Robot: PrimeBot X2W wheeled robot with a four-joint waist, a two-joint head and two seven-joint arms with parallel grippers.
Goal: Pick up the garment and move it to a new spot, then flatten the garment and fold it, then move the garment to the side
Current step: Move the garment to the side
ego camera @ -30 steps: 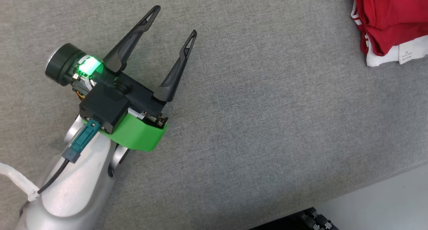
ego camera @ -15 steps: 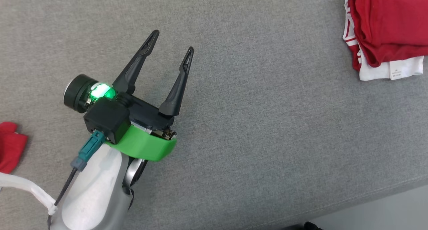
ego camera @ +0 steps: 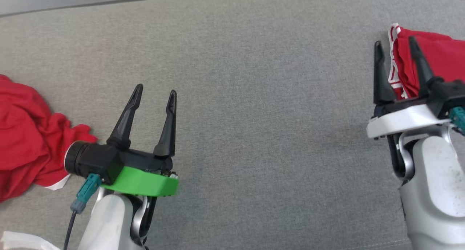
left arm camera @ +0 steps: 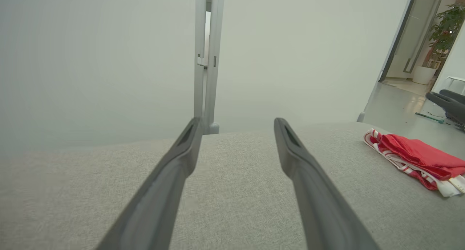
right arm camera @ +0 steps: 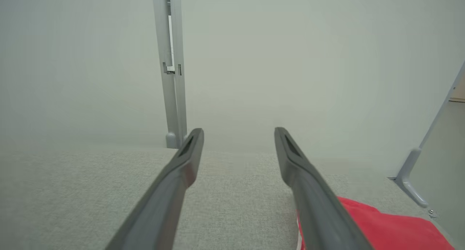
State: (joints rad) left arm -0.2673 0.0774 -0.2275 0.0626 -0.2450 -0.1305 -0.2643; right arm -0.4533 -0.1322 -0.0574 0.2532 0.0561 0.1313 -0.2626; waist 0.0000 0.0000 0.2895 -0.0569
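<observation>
Crumpled red garment [ego camera: 25, 133] at far left; folded red-and-white garment [ego camera: 445, 59] at far right.

Between the left gripper [ego camera: 156, 89] and the right gripper [ego camera: 395, 40] the grey cushion [ego camera: 269, 115] lies open, a wide lane; both grippers stand with fingers spread. A crumpled red garment [ego camera: 25, 133] bulks at the left edge, against the left wrist; a folded red-and-white garment [ego camera: 436, 57] crowds the right edge, just beside the right gripper.

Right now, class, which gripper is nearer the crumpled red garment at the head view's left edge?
Left. The left gripper sits just right of the crumpled red garment, its wrist beside the cloth; the right gripper is far across the grey surface, by the folded red-and-white garment.
</observation>
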